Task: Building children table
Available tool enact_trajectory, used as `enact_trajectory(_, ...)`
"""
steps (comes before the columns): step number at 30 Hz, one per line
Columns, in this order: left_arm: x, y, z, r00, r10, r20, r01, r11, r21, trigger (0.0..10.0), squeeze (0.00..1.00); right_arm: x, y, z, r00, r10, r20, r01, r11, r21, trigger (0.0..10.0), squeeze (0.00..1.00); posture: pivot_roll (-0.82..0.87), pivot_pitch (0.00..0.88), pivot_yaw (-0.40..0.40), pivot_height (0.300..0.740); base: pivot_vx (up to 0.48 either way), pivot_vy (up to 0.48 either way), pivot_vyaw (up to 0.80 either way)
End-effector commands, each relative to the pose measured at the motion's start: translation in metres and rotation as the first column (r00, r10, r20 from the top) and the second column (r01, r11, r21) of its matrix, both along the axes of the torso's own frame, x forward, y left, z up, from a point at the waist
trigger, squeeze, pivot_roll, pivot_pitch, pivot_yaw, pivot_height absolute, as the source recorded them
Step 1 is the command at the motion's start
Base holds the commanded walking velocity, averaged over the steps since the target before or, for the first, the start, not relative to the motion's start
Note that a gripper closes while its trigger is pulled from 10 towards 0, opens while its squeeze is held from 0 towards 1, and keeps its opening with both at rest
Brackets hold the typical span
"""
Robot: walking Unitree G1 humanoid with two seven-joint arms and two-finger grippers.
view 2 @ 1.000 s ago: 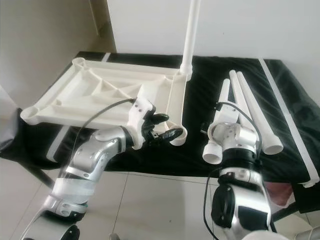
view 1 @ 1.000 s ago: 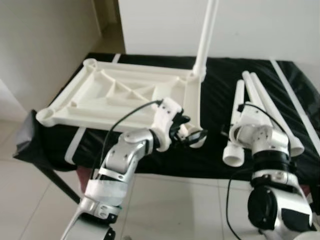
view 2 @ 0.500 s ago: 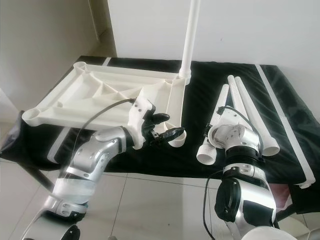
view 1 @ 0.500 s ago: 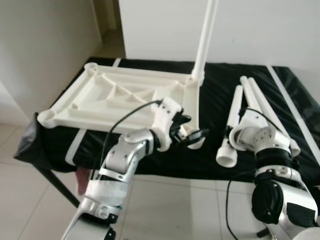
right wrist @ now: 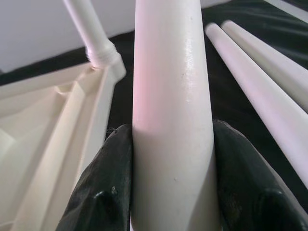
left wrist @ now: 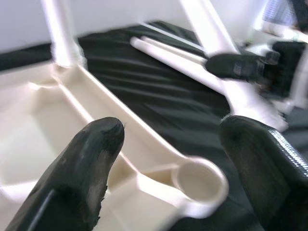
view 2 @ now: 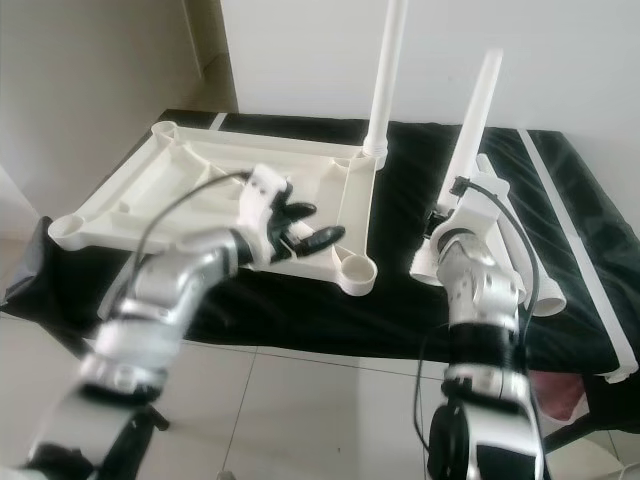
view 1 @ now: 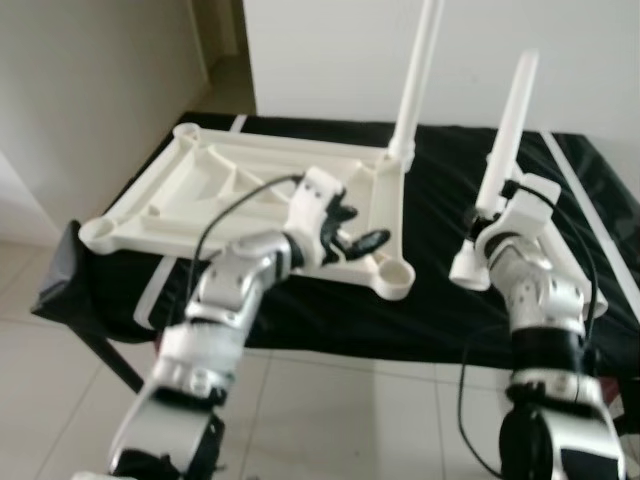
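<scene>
Left eye view, tabletop: one white plastic tabletop [view 1: 250,190] lies upside down, ribs up, on the left half of the black surface; four round leg sockets, one at each corner.
Near socket: the empty corner socket [view 1: 397,272] sits at the front edge, nearest the robot.
Legs, count: four white legs in all.
Fitted leg: one leg [view 1: 417,75] stands upright in the far right corner socket of the tabletop.
Left gripper: left gripper [view 1: 355,243] hovers over the tabletop's right rail, just behind the near socket, fingers spread apart and holding nothing; in the left wrist view the two black fingertips [left wrist: 91,159] frame that socket.
Held leg: one leg [view 1: 503,130] is raised at a slant, wide end down, to the right of the tabletop and apart from it.
Right gripper: right gripper [right wrist: 168,192] is clenched on the held leg, a finger pressed to each side of it.
Loose legs: two legs [right wrist: 269,72] lie side by side on the cloth, to the right of the held one and partly hidden behind the right arm.
Surface: a black cloth-covered table [view 1: 440,200] with white stripes [view 1: 580,200] along it.
Room: pale tiled floor [view 1: 330,420] below, white wall [view 1: 330,50] behind, a beige wall at left.
</scene>
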State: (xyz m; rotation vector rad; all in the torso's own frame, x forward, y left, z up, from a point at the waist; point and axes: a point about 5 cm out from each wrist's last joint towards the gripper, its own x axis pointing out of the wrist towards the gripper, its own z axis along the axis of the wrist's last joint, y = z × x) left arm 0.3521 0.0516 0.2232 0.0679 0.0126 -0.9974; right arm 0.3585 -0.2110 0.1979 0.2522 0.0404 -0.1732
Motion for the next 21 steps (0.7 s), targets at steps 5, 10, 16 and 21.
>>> enact_trajectory(5,0.019,0.008,-0.005,0.991,0.136,-0.004,-0.135,0.986,0.095,10.0,0.00,-0.020,0.029,0.018,0.945,0.260,0.196,-0.248,0.965,-0.084,10.0,0.00,-0.01,0.019,0.005,0.740,0.000,0.000,0.00)
enact_trajectory(10,0.028,0.002,0.002,0.987,0.162,0.009,-0.162,0.979,0.120,10.0,0.00,-0.034,0.053,0.011,0.874,0.438,0.213,-0.406,0.896,-0.177,10.0,0.00,-0.01,0.025,0.009,0.740,0.000,0.000,0.00)
enact_trajectory(16,0.036,-0.008,0.004,0.979,0.197,0.048,-0.203,0.964,0.172,10.0,0.00,-0.050,0.073,0.006,0.766,0.603,0.222,-0.561,0.796,-0.226,10.0,0.00,-0.02,0.030,0.013,0.740,0.000,0.000,0.00)
enact_trajectory(21,0.039,-0.014,0.008,0.978,0.207,0.036,-0.210,0.965,0.156,10.0,0.00,-0.058,0.081,0.003,0.719,0.660,0.216,-0.616,0.750,-0.239,10.0,0.00,-0.02,0.032,0.011,0.740,0.000,0.000,0.00)
